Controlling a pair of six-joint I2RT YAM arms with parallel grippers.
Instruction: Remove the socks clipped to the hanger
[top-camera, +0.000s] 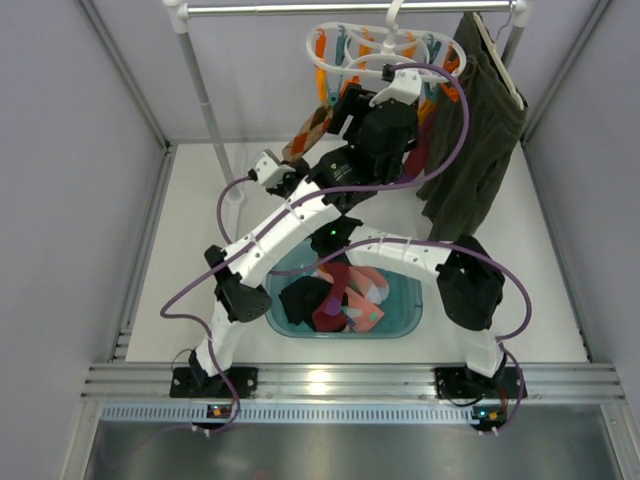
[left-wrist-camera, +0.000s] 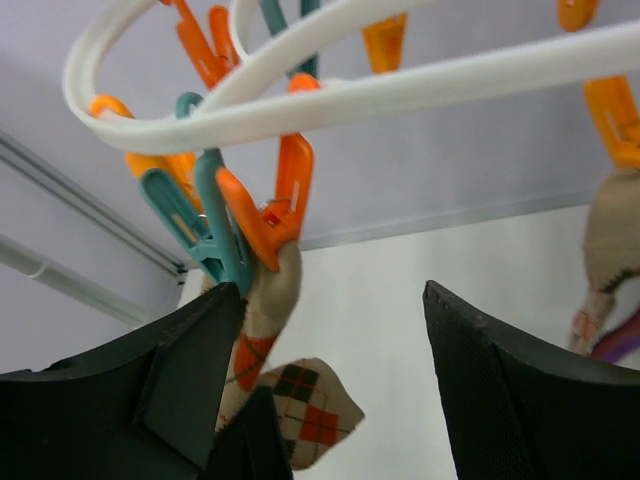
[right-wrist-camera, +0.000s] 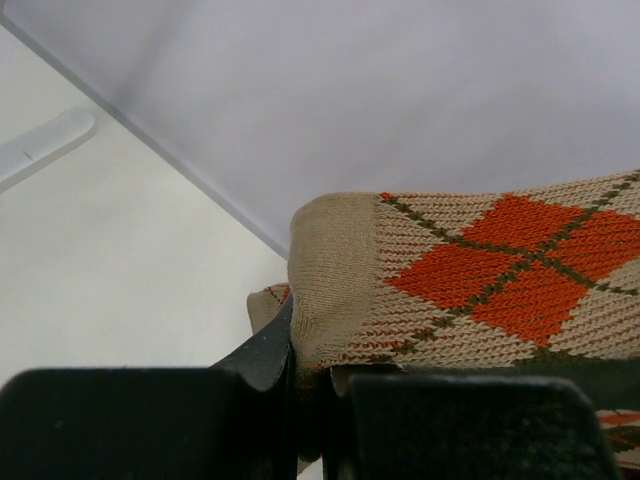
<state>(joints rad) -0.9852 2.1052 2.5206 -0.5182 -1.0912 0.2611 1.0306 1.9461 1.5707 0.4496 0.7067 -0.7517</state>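
Note:
The white ring hanger (top-camera: 385, 55) with orange and teal clips hangs from the rail; it also shows in the left wrist view (left-wrist-camera: 330, 95). An argyle sock (left-wrist-camera: 265, 330) hangs from an orange clip (left-wrist-camera: 285, 200) next to a teal clip. My left gripper (left-wrist-camera: 333, 300) is open below it, its left finger beside the sock. My right gripper (right-wrist-camera: 310, 385) is shut on the cuff of an argyle sock (right-wrist-camera: 470, 280). In the top view the left gripper (top-camera: 297, 150) and right gripper (top-camera: 345, 110) are raised by the argyle sock (top-camera: 310, 125). Another sock (left-wrist-camera: 610, 240) hangs at the right.
A teal basket (top-camera: 408, 318) between the arm bases holds black, red and pink socks. A dark olive garment (top-camera: 480, 130) hangs on a plain hanger at the right of the rail (top-camera: 350, 8). A white pole (top-camera: 205, 95) stands at the left.

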